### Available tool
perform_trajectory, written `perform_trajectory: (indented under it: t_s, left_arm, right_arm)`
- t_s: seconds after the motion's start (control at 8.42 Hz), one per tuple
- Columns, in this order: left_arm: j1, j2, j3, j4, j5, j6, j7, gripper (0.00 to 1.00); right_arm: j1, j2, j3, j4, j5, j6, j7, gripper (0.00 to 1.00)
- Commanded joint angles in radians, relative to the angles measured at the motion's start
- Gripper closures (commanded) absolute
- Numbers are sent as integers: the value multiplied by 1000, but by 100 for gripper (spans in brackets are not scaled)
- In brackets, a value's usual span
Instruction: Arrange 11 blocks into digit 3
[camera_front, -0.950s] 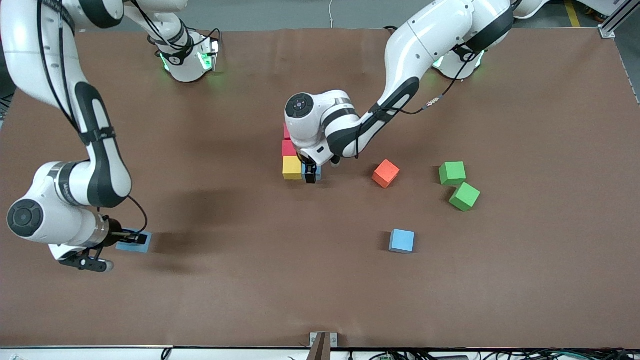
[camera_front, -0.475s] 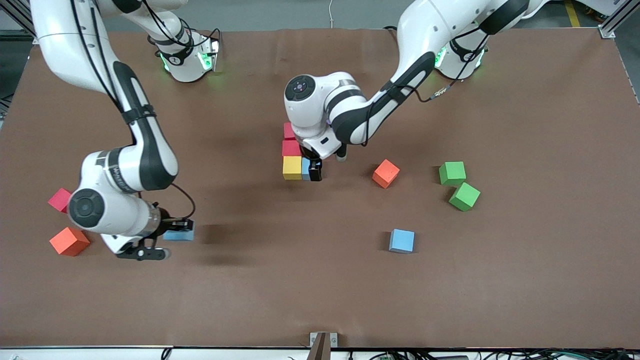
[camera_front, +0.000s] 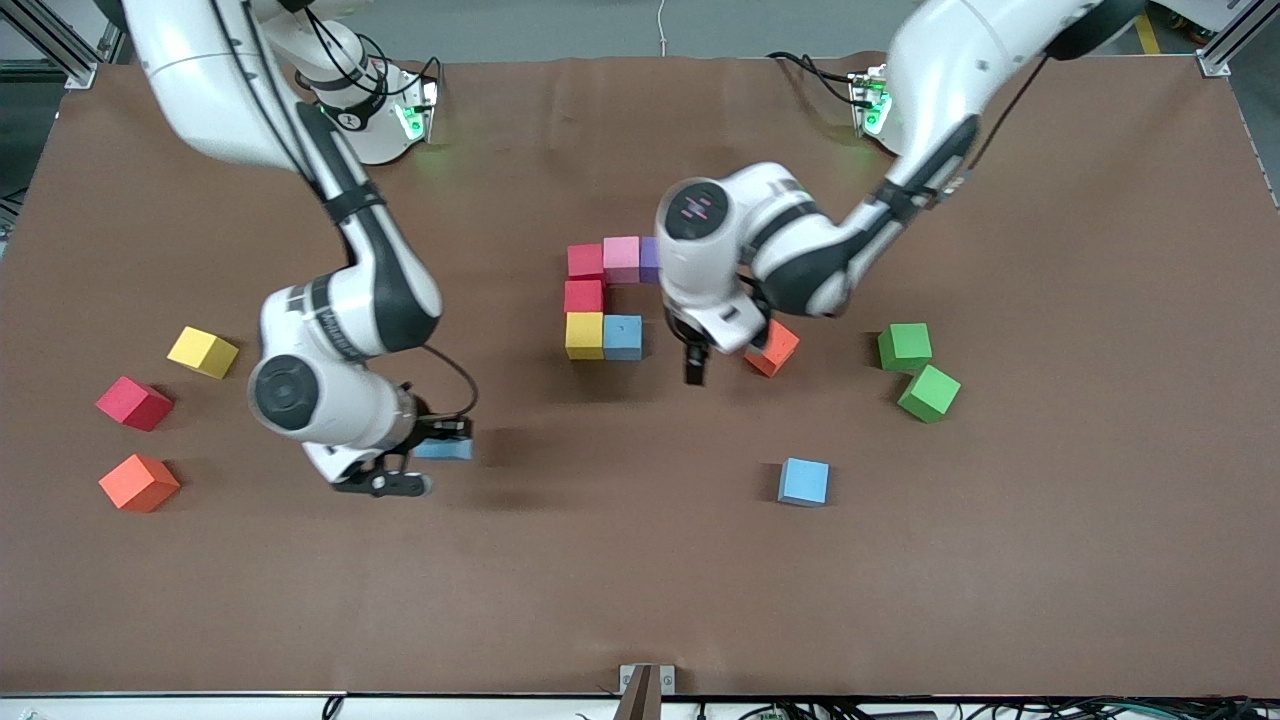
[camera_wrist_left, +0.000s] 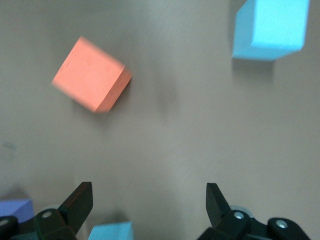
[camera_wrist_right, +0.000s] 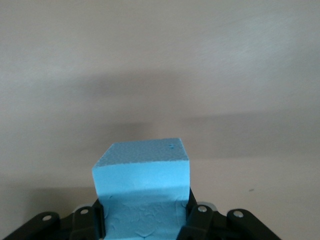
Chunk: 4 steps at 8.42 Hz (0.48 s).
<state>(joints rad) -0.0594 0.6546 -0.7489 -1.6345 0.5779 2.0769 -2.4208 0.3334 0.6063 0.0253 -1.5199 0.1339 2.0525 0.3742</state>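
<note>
The partial digit 3 stands mid-table: red (camera_front: 586, 261), pink (camera_front: 621, 259) and purple (camera_front: 650, 258) blocks in a row, a red block (camera_front: 583, 296), then a yellow (camera_front: 584, 335) and a light blue block (camera_front: 622, 337). My left gripper (camera_front: 694, 365) is open and empty over bare table between that light blue block and an orange block (camera_front: 775, 350); its wrist view (camera_wrist_left: 149, 207) shows the orange block (camera_wrist_left: 91, 74). My right gripper (camera_front: 440, 440) is shut on a light blue block (camera_front: 443, 449), also in its wrist view (camera_wrist_right: 142, 190), held above the table.
Loose blocks: two green (camera_front: 904, 346) (camera_front: 929, 392) and a light blue (camera_front: 804, 482) toward the left arm's end; yellow (camera_front: 203, 351), red (camera_front: 134, 403) and orange (camera_front: 139, 482) toward the right arm's end.
My left gripper let go of the light blue block beside the yellow one and moved off toward the orange block. My right arm carried its light blue block toward the table's middle.
</note>
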Motion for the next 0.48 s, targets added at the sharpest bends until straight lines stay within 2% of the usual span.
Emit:
perform_trajectory:
  t_s: [0.0, 0.24, 0.36]
  left_arm:
    - [106, -14, -15, 2, 2, 38, 133, 0]
    - [162, 32, -6, 54, 3, 57, 285, 0]
    - [182, 45, 9, 67, 13, 105, 311, 0]
  right_arm:
    - [83, -22, -8, -69, 10, 82, 104, 100]
    - [159, -20, -8, -138, 10, 196, 195, 100]
    - [202, -19, -10, -146, 10, 207, 233, 100]
